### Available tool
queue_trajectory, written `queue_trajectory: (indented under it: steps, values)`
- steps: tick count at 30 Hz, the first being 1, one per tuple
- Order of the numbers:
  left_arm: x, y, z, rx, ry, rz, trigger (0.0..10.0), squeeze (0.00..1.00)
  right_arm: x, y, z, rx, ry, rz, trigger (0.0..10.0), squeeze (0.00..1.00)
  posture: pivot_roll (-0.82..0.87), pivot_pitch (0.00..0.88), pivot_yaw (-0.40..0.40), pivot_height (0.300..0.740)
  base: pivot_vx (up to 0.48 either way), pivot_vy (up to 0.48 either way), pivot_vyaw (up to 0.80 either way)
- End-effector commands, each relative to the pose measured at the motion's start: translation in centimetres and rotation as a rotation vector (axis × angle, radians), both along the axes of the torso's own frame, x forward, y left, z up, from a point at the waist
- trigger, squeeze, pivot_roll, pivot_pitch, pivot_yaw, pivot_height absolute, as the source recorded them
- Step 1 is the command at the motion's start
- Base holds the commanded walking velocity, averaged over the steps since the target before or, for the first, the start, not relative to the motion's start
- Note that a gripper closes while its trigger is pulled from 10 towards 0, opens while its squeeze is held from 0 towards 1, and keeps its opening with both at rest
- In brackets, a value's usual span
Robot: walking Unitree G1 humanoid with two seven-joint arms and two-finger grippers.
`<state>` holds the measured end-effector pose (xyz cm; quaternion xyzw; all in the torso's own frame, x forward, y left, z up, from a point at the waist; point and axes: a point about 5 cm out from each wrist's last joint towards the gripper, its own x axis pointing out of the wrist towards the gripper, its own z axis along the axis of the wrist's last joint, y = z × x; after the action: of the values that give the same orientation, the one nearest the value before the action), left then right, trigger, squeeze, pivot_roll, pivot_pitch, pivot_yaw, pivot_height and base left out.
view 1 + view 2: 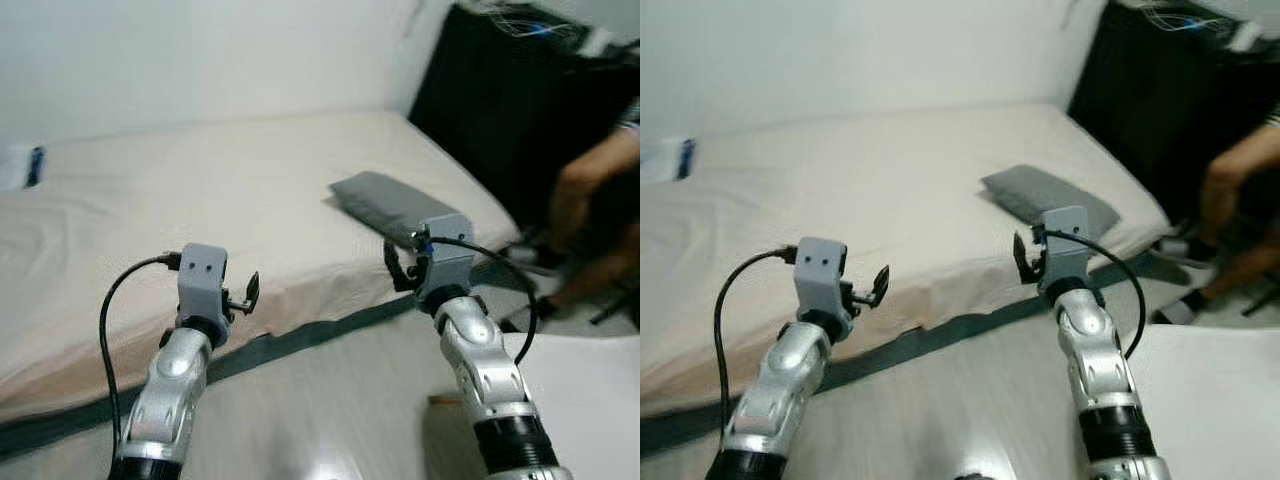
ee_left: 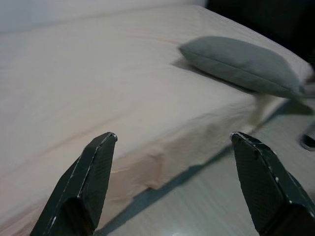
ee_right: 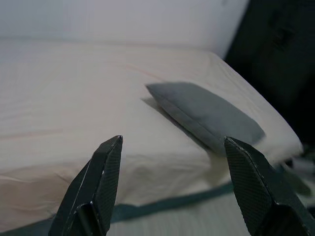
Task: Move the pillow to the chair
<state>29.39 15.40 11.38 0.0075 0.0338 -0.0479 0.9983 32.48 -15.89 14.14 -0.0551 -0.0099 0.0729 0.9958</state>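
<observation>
A flat grey pillow (image 1: 385, 203) lies on the cream bed (image 1: 180, 210), close to its near right corner. Both arms are raised before the bed's front edge, short of the mattress. My left gripper (image 2: 172, 162) is open, and its wrist view looks across the sheet toward the pillow (image 2: 243, 64). My right gripper (image 3: 170, 169) is open too, aimed at the pillow (image 3: 206, 115) from a little way off. Nothing sits between either pair of fingers. In the head view the right gripper (image 1: 400, 265) hangs just below the pillow's near end.
A person's arm and legs (image 1: 590, 190) show at the far right beside a dark cabinet (image 1: 500, 100). A white surface (image 1: 590, 390) lies at lower right. A small blue-and-white item (image 1: 25, 165) rests at the bed's far left. Pale floor runs between me and the bed.
</observation>
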Motion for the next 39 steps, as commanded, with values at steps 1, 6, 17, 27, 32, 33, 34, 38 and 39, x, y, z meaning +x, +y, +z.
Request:
queue_trajectory:
  steps: [1,6,17,27,32,33,34,38,39]
  values:
    - [-0.1,-0.3,0.0,-0.023,0.004,-0.014,10.0,0.00,-0.1,-0.2,-0.2,0.000,0.012,-0.005,10.0,0.00,-0.05,0.121,-0.065,0.731,0.000,0.000,0.00]
    - [-0.2,-0.7,0.3,-0.040,-0.011,-0.031,10.0,0.00,-0.1,0.2,-0.5,-0.016,0.020,0.019,10.0,0.00,-0.05,0.119,-0.062,0.731,0.000,0.000,0.00]
    - [-0.4,-1.4,0.7,-0.055,-0.051,-0.070,10.0,0.00,-0.2,0.1,-0.6,-0.015,0.019,0.020,10.0,0.00,-0.05,0.115,-0.061,0.731,0.321,0.000,0.00]
    - [-0.4,-1.4,0.7,-0.059,-0.053,-0.078,10.0,0.00,-0.1,0.4,-0.7,-0.014,0.021,0.030,10.0,0.00,-0.04,0.106,-0.062,0.731,0.411,0.000,0.00]
    - [-0.4,-1.4,0.7,-0.059,-0.055,-0.080,10.0,0.00,-0.1,0.5,-0.7,-0.015,0.022,0.034,10.0,0.00,-0.04,0.105,-0.062,0.731,0.407,0.000,0.00]
    - [-0.4,-1.4,0.7,-0.060,-0.056,-0.081,10.0,0.00,-0.1,0.5,-0.7,-0.015,0.022,0.035,10.0,0.00,-0.04,0.102,-0.062,0.731,0.409,0.000,0.00]
    - [-0.4,-1.4,0.7,-0.060,-0.056,-0.081,10.0,0.00,-0.1,0.5,-0.7,-0.015,0.022,0.035,10.0,0.00,-0.04,0.102,-0.062,0.731,0.409,0.000,0.00]
    - [-0.4,-1.4,0.7,-0.061,-0.057,-0.082,10.0,0.00,-0.1,0.5,-0.7,-0.018,0.023,0.038,10.0,0.00,-0.04,0.100,-0.061,0.731,0.410,0.000,0.00]
    - [-0.4,-1.4,0.7,-0.061,-0.057,-0.082,10.0,0.00,-0.1,0.5,-0.7,-0.018,0.023,0.039,10.0,0.00,-0.04,0.100,-0.061,0.731,0.409,0.000,0.00]
